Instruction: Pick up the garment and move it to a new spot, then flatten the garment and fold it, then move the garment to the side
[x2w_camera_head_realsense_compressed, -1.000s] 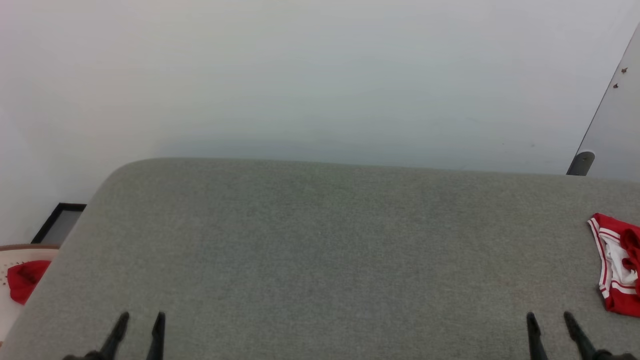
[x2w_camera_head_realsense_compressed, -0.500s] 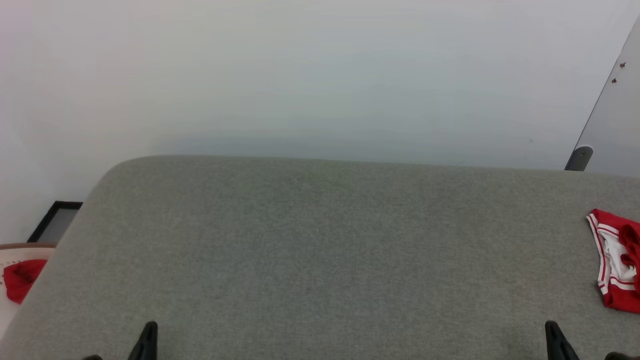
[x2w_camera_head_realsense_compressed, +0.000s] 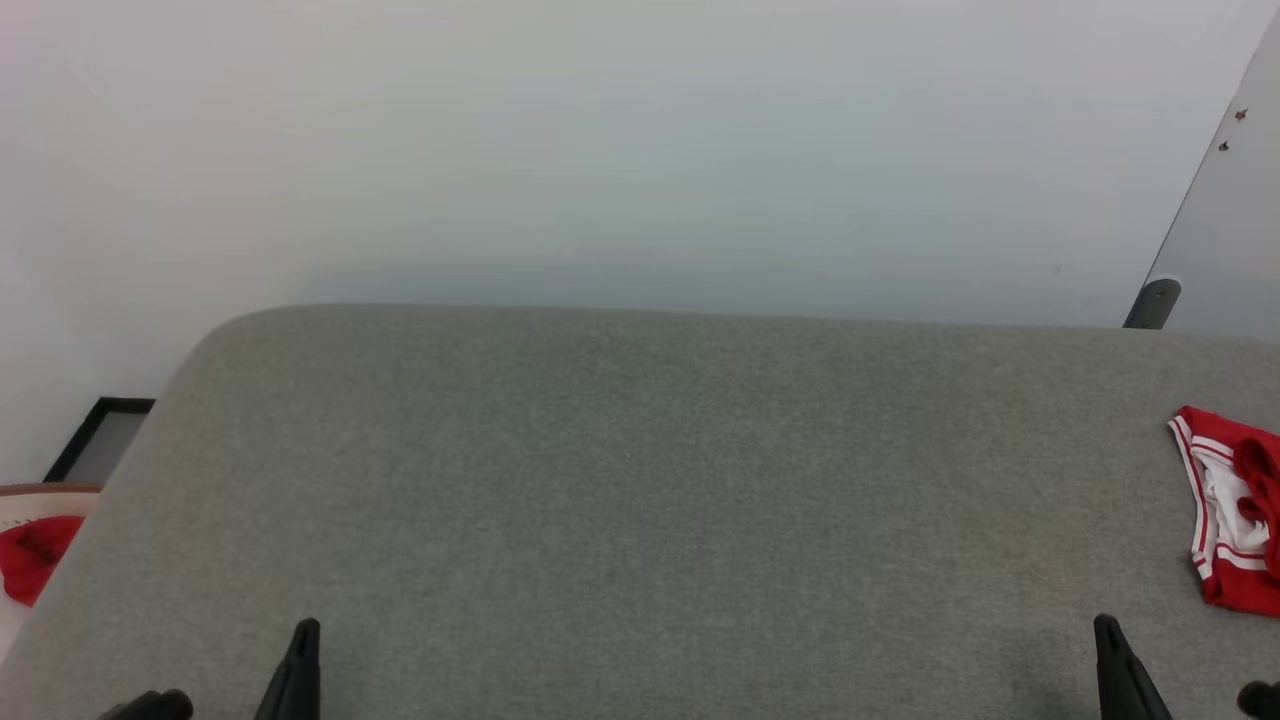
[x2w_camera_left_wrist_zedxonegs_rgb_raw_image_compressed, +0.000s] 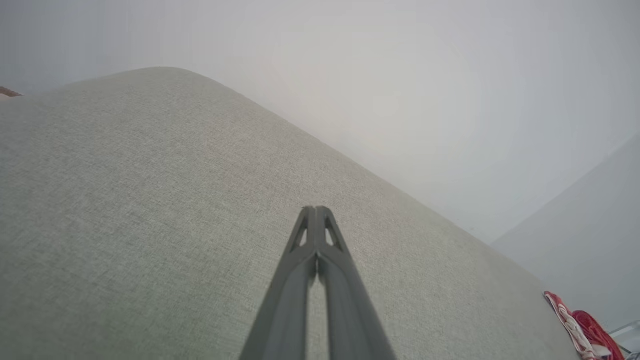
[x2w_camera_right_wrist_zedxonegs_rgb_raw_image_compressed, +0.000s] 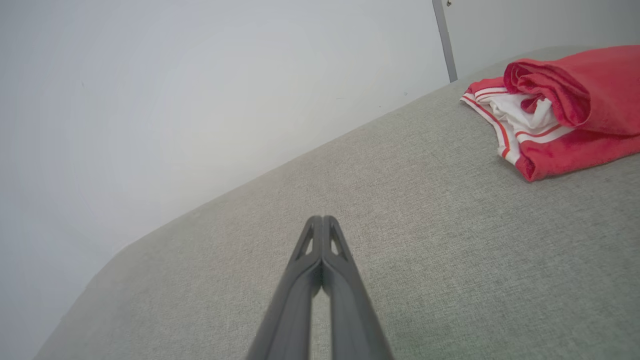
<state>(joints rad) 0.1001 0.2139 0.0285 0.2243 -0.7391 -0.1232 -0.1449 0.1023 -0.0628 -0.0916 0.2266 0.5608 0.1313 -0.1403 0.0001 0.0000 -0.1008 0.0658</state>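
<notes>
The garment (x2w_camera_head_realsense_compressed: 1225, 510) lies on the grey fabric worktop (x2w_camera_head_realsense_compressed: 640, 480), at the right side of the head view, where the picture's edge cuts it off. In the right wrist view the garment (x2w_camera_right_wrist_zedxonegs_rgb_raw_image_compressed: 565, 110) is a loose, folded heap: a red roll sits on top, with white cloth and red-and-white striped trim below it. It rests near the worktop's far edge. In the left wrist view it (x2w_camera_left_wrist_zedxonegs_rgb_raw_image_compressed: 580, 325) shows small at the lower right.

The left gripper (x2w_camera_head_realsense_compressed: 305, 635) rises from the lower left of the head view, and its fingers are pressed together into one dark point. The left wrist view shows the same gripper (x2w_camera_left_wrist_zedxonegs_rgb_raw_image_compressed: 316, 211) with the tips touching, above bare fabric and holding nothing. The right gripper (x2w_camera_head_realsense_compressed: 1103, 628) stands at the lower right, fingers likewise together. It is near the garment but apart from it. In its own wrist view the right gripper (x2w_camera_right_wrist_zedxonegs_rgb_raw_image_compressed: 322, 220) has its tips meeting, with nothing between them.

A pale wall (x2w_camera_head_realsense_compressed: 640, 150) runs behind the worktop. Beyond the worktop's left corner are a black frame (x2w_camera_head_realsense_compressed: 100, 440) and a red cloth (x2w_camera_head_realsense_compressed: 30, 555) on a pale surface.
</notes>
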